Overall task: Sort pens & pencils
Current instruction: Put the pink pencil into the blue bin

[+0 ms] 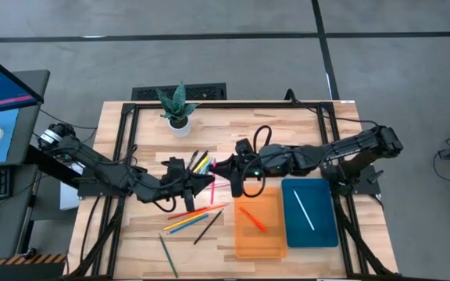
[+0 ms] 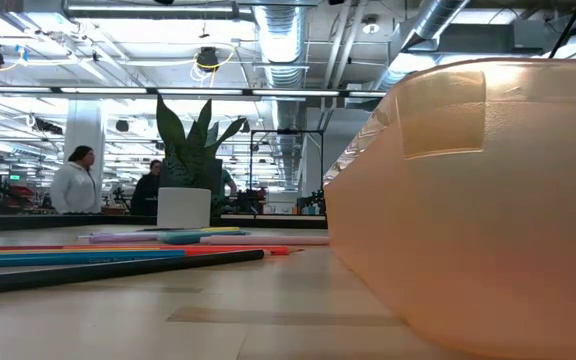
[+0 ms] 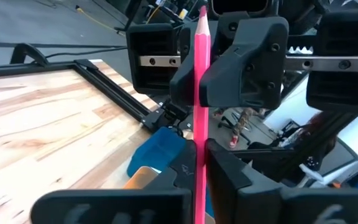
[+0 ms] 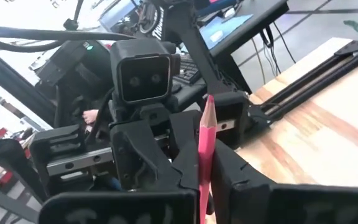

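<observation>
A: So, where's the pink pencil [image 3: 202,93] at right now?

B: Mid-air over the worktop [image 1: 131,234] centre, pinched by both tools. The left tool [image 1: 201,184] is clamped on it, and the right tool [image 1: 226,173] is closed on the same stick, facing it.

A: Tricky handoff?

B: Probably not. It's light and stiff, but skinny and smooth, so it could swivel. I'd grip near the middle. Most of the other pens & pencils [image 1: 190,220] lie beside the orange tray [image 1: 260,238].
</observation>
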`<move>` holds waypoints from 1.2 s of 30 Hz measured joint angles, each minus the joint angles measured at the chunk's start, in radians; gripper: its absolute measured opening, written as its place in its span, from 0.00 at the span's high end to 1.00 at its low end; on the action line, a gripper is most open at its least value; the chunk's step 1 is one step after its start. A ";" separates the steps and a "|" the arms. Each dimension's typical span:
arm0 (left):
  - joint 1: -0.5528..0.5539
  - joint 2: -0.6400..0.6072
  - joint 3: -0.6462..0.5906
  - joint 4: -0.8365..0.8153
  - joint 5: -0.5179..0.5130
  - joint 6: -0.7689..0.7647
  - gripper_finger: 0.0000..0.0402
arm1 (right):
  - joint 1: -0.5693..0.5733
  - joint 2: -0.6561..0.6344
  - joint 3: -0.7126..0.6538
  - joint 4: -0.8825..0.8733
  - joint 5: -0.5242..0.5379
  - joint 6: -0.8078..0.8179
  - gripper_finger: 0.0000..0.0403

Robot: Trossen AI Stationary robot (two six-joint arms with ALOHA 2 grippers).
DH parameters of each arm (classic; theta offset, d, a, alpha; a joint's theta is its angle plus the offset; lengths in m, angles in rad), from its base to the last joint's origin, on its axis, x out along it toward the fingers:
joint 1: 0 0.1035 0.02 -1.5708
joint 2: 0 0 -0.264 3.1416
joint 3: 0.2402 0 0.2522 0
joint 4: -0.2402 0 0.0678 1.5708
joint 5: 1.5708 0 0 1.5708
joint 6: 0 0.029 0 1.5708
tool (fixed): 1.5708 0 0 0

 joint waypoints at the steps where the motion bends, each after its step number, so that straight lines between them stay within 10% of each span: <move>1: 0.000 0.000 0.000 -0.006 -0.003 -0.007 0.96 | -0.003 0.000 0.000 -0.002 0.000 0.000 0.94; 13: 0.000 -0.001 0.000 -0.138 0.093 -0.155 0.60 | -0.076 -0.120 -0.002 -0.253 0.000 -0.005 0.94; 21: -0.019 -0.002 0.000 -0.246 0.111 -0.211 0.62 | -0.083 -0.311 0.000 -0.895 0.066 0.132 0.94; 27: -0.024 -0.002 0.000 -0.380 0.125 -0.277 0.67 | 0.115 -0.399 -0.080 -1.293 0.083 0.461 0.94; 36: -0.025 -0.002 0.000 -0.531 0.189 -0.324 0.67 | 0.547 -0.401 -0.401 -1.185 0.074 1.198 0.94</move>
